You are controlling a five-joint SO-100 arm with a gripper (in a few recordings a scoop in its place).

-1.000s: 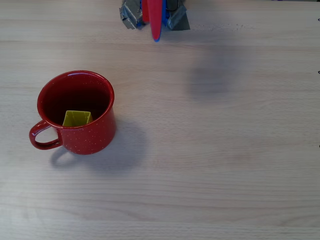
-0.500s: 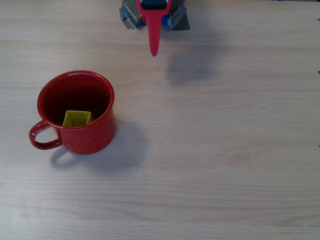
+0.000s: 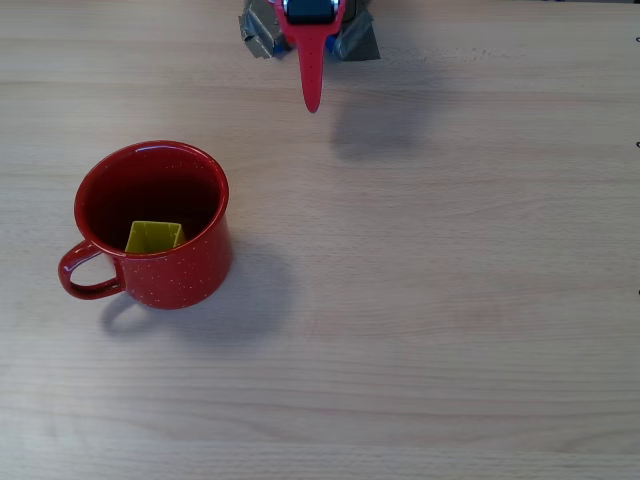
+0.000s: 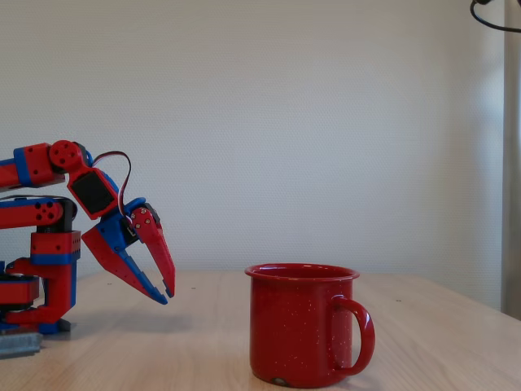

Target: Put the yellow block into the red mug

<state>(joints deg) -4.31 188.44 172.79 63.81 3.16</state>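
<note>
Wooden table (image 3: 450, 300) filled the overhead view. Red mug (image 3: 155, 225) stood upright toward the table's left edge in that view, handle pointing at the near-left corner. Gripper (image 4: 165, 293) hung above the far edge, well apart from the mug, fingers slightly parted, holding nothing. Yellow block (image 3: 154, 236) lay inside the mug, apparently hollow side up.

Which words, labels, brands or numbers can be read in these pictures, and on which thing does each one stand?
None: no text can be read.
The mug bears white speckles, no letters.
The block, the gripper and the table carry no writing.
</note>
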